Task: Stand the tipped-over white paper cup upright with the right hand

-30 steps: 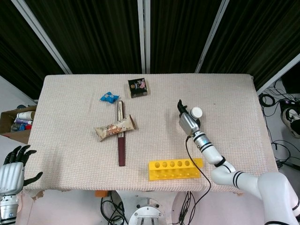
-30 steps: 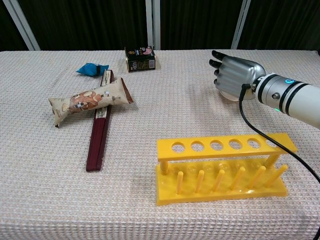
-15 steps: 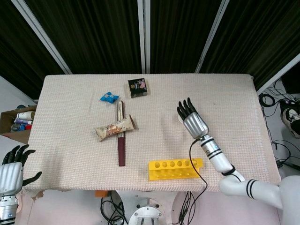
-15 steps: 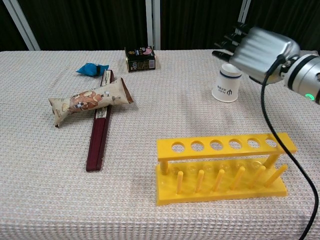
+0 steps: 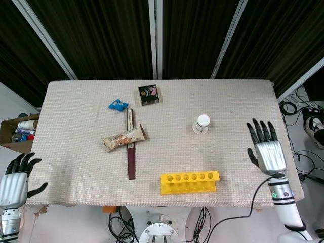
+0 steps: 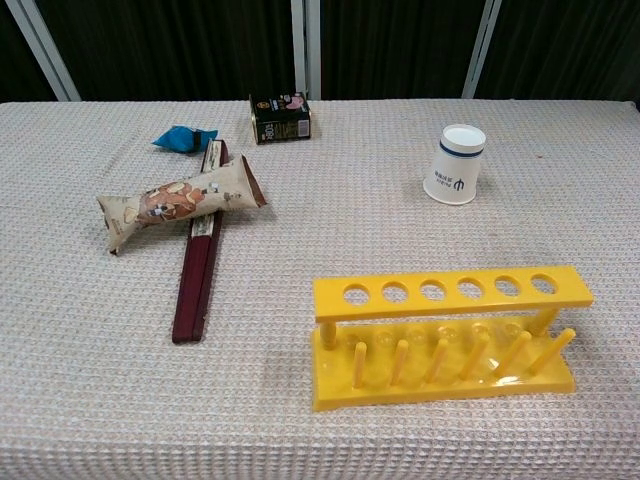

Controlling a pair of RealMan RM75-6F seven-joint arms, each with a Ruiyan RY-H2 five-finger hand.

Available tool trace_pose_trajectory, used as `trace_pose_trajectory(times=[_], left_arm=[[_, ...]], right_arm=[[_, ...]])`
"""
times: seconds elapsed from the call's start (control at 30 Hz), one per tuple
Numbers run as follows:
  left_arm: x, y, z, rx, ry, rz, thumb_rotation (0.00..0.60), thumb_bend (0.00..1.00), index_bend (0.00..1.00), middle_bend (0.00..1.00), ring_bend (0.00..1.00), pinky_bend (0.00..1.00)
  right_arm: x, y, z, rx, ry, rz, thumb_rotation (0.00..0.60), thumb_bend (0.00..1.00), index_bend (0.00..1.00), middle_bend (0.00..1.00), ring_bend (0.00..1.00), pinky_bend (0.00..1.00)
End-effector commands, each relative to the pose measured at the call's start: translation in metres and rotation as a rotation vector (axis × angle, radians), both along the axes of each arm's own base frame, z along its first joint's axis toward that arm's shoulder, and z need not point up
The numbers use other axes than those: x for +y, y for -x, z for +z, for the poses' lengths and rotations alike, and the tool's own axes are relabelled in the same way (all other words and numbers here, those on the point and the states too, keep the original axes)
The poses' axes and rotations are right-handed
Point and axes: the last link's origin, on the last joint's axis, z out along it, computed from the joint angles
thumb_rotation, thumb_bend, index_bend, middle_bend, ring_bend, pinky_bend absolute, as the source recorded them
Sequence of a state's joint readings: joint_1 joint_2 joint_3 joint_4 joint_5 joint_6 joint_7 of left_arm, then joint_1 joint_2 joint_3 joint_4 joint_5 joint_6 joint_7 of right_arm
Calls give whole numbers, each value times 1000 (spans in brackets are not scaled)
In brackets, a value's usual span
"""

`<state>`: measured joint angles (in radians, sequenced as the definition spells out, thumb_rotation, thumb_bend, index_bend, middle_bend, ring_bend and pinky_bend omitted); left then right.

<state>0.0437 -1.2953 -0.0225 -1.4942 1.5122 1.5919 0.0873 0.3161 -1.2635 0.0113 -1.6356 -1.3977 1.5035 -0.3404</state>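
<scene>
The white paper cup [image 5: 201, 124] [image 6: 456, 164] with a blue band stands on the cloth right of centre, its wide mouth down and its flat base up. Nothing touches it. My right hand [image 5: 265, 148] hovers over the table's right edge, well to the right of the cup, palm down with the fingers spread and holding nothing. At the lower left, off the table, my left hand [image 5: 15, 178] hangs with its fingers apart and empty. Neither hand shows in the chest view.
A yellow test-tube rack [image 5: 189, 182] [image 6: 447, 335] sits near the front edge. A snack bag [image 5: 124, 138] lies across a dark red bar [image 5: 130, 147]. A blue wrapper [image 5: 118, 105] and a small dark box [image 5: 149, 94] lie further back. A cardboard box [image 5: 19, 131] stands off the left side.
My right hand let go of the cup, lifted away and pulled back to the table's right edge. The cup now stands free, where earlier the hand covered it.
</scene>
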Motion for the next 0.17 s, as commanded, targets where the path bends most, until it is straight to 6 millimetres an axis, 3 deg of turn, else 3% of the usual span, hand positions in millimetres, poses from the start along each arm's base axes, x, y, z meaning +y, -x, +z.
trace_pose_trajectory(times=[0.03,0.17], left_arm=[[1,-3,0,3,0,-9,600,22,280,152,93,162],[3,-7,-1,6,4,-19,600,22,280,152,93,162]], right_arm=[[68,35,35,-222,10,-77,600,327,0,8,0,0],[74,41,32,-286,-24,-64,600,325,0,7,0,0]])
